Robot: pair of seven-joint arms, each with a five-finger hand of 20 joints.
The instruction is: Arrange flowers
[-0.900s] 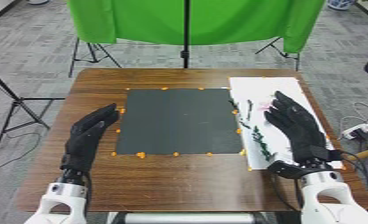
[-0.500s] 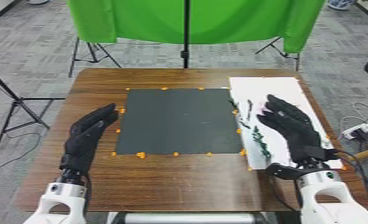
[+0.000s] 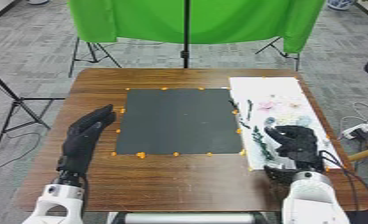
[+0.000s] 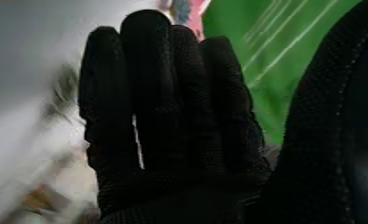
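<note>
Left hand (image 3: 84, 131): open, left of the dark mat (image 3: 176, 122)
Right hand (image 3: 296, 141): open, right of the mat
Flowers (image 3: 267, 105): we see them on white paper (image 3: 265, 86), right of the mat

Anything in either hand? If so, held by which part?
Nothing is held. The right hand has its fingers partly bent, with nothing between them and the thumb. The left hand is empty too. The pink flower lies on the white sheet.

1. No words, labels or brand names can be read in either view.
2. No numbers or signs can be read in either view.
</note>
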